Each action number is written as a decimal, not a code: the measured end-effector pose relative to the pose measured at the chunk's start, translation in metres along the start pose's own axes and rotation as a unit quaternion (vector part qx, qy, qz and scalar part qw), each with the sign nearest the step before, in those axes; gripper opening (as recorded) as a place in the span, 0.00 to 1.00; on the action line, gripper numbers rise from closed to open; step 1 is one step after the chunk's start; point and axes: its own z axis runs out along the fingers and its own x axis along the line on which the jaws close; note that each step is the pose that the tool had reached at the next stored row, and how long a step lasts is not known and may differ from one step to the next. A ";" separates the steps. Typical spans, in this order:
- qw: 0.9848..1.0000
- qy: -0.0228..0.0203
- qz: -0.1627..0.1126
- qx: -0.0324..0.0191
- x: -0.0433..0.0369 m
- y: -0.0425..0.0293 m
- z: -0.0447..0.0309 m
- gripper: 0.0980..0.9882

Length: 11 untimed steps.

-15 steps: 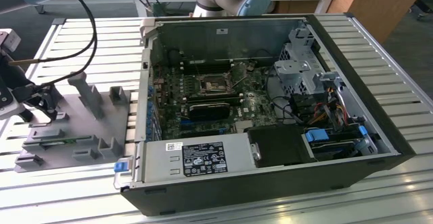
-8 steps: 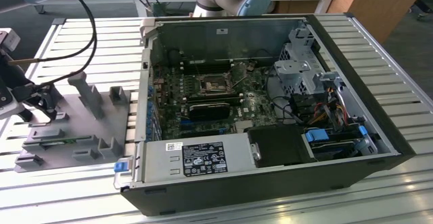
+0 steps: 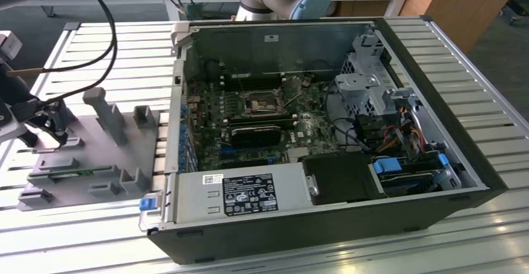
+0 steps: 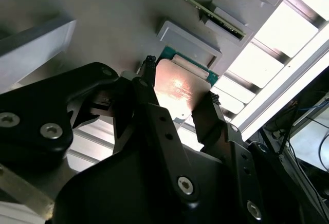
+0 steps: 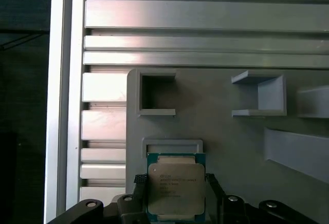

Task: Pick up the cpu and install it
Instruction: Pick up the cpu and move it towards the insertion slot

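Counting the pieces: singles throughout.
One cpu point(image 5: 176, 193), one gripper point(image 5: 175, 179), one grey fixture tray point(image 3: 87, 156) and one open computer case point(image 3: 248, 44) are showing above one slatted table point(image 3: 471, 69).

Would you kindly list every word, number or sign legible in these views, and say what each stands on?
Shiny silver square cpu: several lines of dark print, too small to read.
Black label on the grey metal power supply box: print and symbols, too blurred to read.
Small white sticker on the computer case's inner wall: unreadable.
Nothing is legible.
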 end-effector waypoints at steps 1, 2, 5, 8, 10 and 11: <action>1.000 0.000 0.000 0.000 0.0000 0.0000 -0.0008 0.49; 1.000 0.000 0.000 0.000 0.0000 0.0001 -0.0015 0.49; 1.000 0.000 0.000 0.000 0.0000 0.0003 -0.0034 0.49; 1.000 0.000 0.000 0.000 -0.0001 0.0004 -0.0048 0.49; 1.000 0.000 0.000 0.000 -0.0001 0.0004 -0.0061 0.49; 1.000 0.000 0.000 0.000 -0.0001 0.0005 -0.0068 0.49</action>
